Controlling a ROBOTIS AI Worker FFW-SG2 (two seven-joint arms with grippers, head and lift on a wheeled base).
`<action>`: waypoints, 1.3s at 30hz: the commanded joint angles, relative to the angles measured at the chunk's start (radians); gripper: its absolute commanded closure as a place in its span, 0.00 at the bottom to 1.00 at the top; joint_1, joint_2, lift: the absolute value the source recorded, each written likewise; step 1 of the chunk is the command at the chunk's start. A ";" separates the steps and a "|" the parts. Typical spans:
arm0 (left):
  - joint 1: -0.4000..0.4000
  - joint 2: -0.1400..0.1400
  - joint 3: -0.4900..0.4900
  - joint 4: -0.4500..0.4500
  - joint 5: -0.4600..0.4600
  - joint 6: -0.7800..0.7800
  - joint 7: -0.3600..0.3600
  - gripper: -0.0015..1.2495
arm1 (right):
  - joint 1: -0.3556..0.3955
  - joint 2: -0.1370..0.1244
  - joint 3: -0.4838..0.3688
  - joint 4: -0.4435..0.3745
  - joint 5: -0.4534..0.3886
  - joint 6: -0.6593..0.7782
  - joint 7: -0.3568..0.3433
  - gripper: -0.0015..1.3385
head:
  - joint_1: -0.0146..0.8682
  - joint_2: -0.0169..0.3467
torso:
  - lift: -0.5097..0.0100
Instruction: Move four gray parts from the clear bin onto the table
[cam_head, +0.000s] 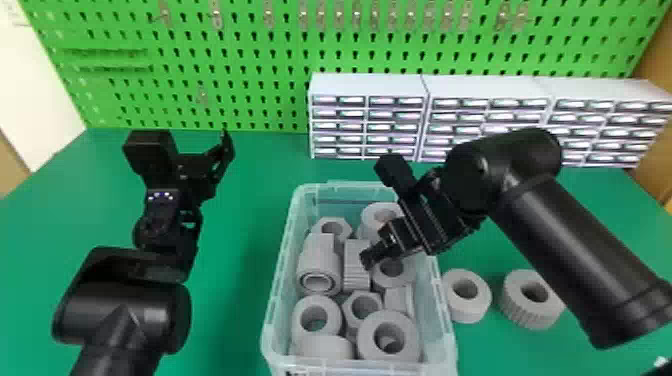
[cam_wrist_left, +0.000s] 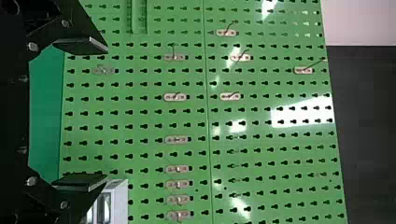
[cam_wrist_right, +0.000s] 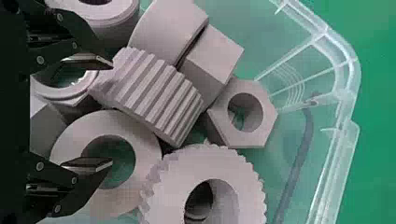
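"How does the right gripper (cam_head: 369, 260) stand?"

"Released: its two flat fingers are spread, with nothing clasped between them. It reaches down inside the clear bin (cam_head: 276, 290)."

"And what lies by its fingertips?"

"A gray ribbed part (cam_wrist_right: 161, 100), tipped over on its side, straight ridges running across its curved face. Just beside it is a smooth gray ring (cam_wrist_right: 140, 135) with a wide round hole; one finger crosses in front of that. Whether the finger touches it, I can't fairly say from this angle."

"Further out in the bin?"

"A six-sided gray nut (cam_wrist_right: 254, 136) with a round bore, and a thick toothed ring (cam_wrist_right: 173, 182), its edge notched all round. More matte gray pieces are heaped about them."

"Any on the table (cam_head: 235, 310)?"

"Two, to the right of the bin: a plain thick ring (cam_head: 467, 305), and past it a ribbed ring (cam_head: 525, 310), partly behind the right arm."

"The left gripper (cam_head: 222, 155)?"

"Over the table's left side, empty, fingers wide apart. Behind stand a green pegboard (cam_head: 240, 95) and white drawer units (cam_head: 367, 87)."
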 joint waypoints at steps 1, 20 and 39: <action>0.000 0.000 0.001 0.000 0.001 0.000 0.000 0.24 | 0.000 0.000 0.003 0.000 -0.015 -0.005 0.000 0.39 | 0.80 0.24 | 0.88; -0.011 0.000 -0.006 0.000 0.001 0.000 0.000 0.24 | 0.000 0.005 0.021 0.019 -0.127 -0.074 0.000 0.39 | 0.80 0.24 | 0.88; -0.020 0.000 -0.017 0.009 0.008 0.000 0.002 0.24 | 0.000 0.012 0.065 0.097 -0.159 -0.180 0.000 0.39 | 0.80 0.24 | 0.88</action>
